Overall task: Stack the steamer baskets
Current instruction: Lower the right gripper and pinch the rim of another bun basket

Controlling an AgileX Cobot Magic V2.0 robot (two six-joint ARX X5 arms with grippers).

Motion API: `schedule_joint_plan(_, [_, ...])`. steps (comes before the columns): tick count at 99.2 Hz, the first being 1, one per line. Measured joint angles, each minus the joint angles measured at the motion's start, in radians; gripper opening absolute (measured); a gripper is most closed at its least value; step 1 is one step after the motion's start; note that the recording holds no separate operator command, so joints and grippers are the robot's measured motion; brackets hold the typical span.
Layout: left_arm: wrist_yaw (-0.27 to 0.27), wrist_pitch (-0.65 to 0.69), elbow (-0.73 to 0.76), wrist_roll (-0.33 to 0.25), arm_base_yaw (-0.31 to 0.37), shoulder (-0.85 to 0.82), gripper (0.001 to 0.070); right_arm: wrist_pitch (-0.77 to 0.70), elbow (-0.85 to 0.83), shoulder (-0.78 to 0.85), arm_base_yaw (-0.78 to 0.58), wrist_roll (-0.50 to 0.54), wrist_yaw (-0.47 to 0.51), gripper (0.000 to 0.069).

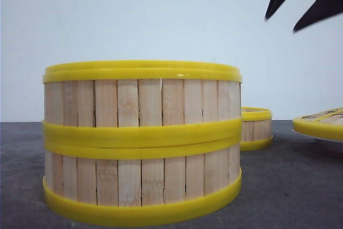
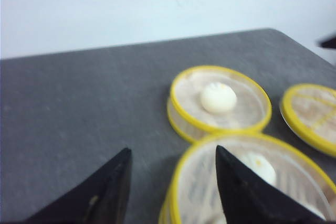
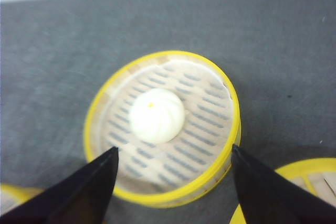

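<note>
Right wrist view: my right hand [image 3: 173,182] hangs spread wide over a lone round bamboo-slat steamer basket with yellow plastic rims [image 3: 163,127], gripping nothing, fingers apart on either side of its rim and not touching it. One white bun [image 3: 156,115] sits inside on the slatted floor. My left hand [image 2: 173,187] is also wide open and empty, above the stacked pair of like baskets [image 1: 142,143], which stand two high close to the front camera on the dark grey surface [image 1: 289,186]. A bun [image 2: 257,167] lies in the top one. The flat yellow-rimmed slatted lid [image 1: 321,123] rests to the right of the lone basket, apart from it. Bare surface lies left of the stack; its far edge is well behind the baskets.
</note>
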Motion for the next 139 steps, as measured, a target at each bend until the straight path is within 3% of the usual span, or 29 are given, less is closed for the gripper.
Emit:
schedule_joint_plan(16, [0.000, -0.066, -0.111, -0.020, -0.019, -0.138, 0.0300, 0.000, 0.090, 0.195, 0.004, 0.000, 0.069, 0.0417])
schedule_joint_plan(33, [0.000, -0.153, -0.121, -0.035, -0.025, -0.237, 0.0301, 0.002, 0.154, 0.360, 0.006, -0.001, 0.117, 0.0417])
schedule_joint_plan(70, [-0.001, -0.289, -0.121, -0.050, -0.025, -0.336, 0.0302, 0.060, 0.161, 0.497, 0.035, 0.000, 0.173, 0.0411])
schedule_joint_plan(95, [-0.001, -0.310, -0.121, -0.050, -0.025, -0.345, 0.0302, 0.066, 0.162, 0.503, 0.055, 0.005, 0.225, 0.0235])
schedule_joint_plan(124, [-0.001, -0.311, -0.121, -0.050, -0.025, -0.345, 0.0302, 0.065, 0.164, 0.541, 0.071, 0.028, 0.226, 0.0196])
schedule_joint_plan(139, [-0.001, -0.315, -0.121, -0.050, -0.025, -0.345, 0.0302, 0.063, 0.164, 0.543, 0.077, 0.054, 0.264, 0.0083])
